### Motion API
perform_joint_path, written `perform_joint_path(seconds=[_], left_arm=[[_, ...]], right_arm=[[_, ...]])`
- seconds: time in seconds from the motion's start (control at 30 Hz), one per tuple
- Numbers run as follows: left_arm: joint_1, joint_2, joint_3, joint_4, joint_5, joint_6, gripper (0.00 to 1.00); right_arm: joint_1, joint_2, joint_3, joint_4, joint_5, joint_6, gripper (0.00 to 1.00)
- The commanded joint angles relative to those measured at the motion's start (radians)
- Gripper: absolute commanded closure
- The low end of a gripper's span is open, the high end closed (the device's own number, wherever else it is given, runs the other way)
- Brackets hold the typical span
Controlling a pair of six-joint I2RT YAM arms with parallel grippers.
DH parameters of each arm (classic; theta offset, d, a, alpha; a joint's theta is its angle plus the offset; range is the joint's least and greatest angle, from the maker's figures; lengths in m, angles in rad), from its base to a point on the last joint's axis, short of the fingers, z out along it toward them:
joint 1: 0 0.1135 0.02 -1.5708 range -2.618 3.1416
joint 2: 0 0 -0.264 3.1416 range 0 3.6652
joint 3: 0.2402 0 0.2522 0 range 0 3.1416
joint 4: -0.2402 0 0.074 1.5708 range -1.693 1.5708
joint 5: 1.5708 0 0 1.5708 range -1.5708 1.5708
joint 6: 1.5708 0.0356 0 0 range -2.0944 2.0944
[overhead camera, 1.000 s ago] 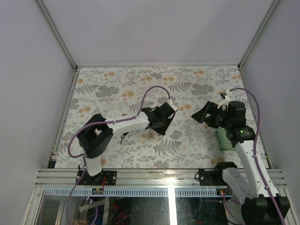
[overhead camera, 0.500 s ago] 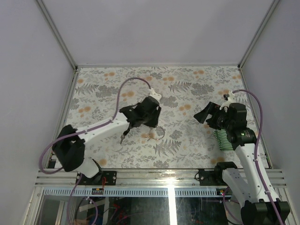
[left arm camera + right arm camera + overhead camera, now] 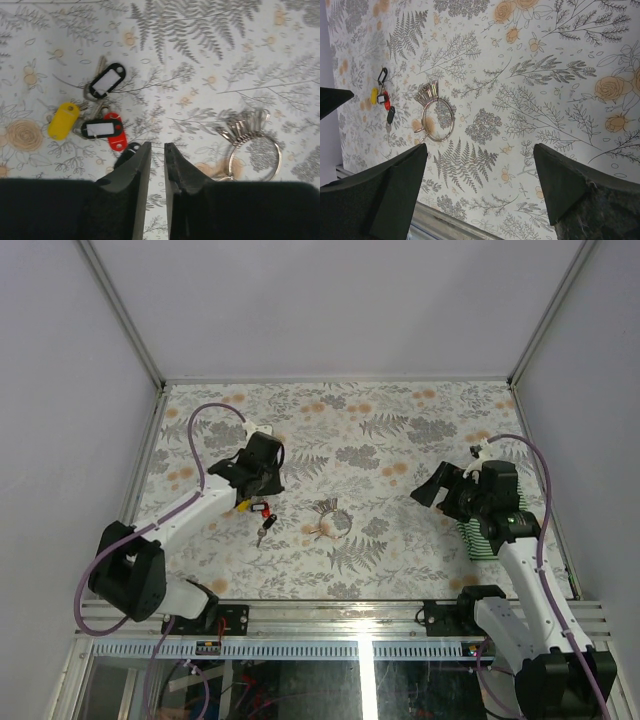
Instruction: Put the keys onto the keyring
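Above the flower-printed table (image 3: 420,420), between plain grey walls (image 3: 330,300), the left gripper (image 3: 154,150) has its jaws nearly together and empty, and the right gripper (image 3: 480,150) has its jaws wide apart.

Left claw (image 3: 157,146) swung left across tabletop — off thin silver wire keyring (image 3: 243,131), now beside red-, yellow-, black-tagged metal keys (image 3: 105,129); keyring uncovered.

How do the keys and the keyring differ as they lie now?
The keys are a loose bunch with yellow, red and black tags; the keyring is bare silver, a hoop with small loops fanned on one side. The keys lie left of centre; the keyring sits about mid-table. Both lie flat on the table, apart, unheld.
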Motion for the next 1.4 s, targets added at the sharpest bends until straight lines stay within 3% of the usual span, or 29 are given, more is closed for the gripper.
perform_joint_path(seconds=[0.0, 0.1, 0.47, 0.6, 0.9, 1.37], left_arm=[[0.032, 0.031, -0.021, -0.021, -0.02, -0.029, 0.75], [0.032, 0.048, -0.029, -0.014, -0.055, -0.039, 0.65], [-0.002, 0.1, -0.034, 0.012, -0.034, -0.017, 0.58], [-0.083, 0.103, -0.035, 0.033, -0.028, 0.005, 0.55], [-0.31, 0.186, -0.037, 0.05, -0.039, 0.058, 0.56], [-0.337, 0.276, -0.009, 0.064, 0.02, 0.168, 0.61]], right_arm=[[-0.003, 0.018, 0.007, 0.029, -0.042, -0.044, 0.05], [-0.003, 0.028, 0.008, 0.021, -0.049, -0.056, 0.05], [0.001, 0.071, -0.005, 0.001, -0.068, -0.069, 0.12], [0.035, 0.102, -0.004, 0.001, -0.067, -0.08, 0.14], [0.099, 0.126, -0.012, 0.03, -0.066, -0.072, 0.15], [0.102, 0.131, -0.009, 0.031, -0.09, -0.087, 0.15]])
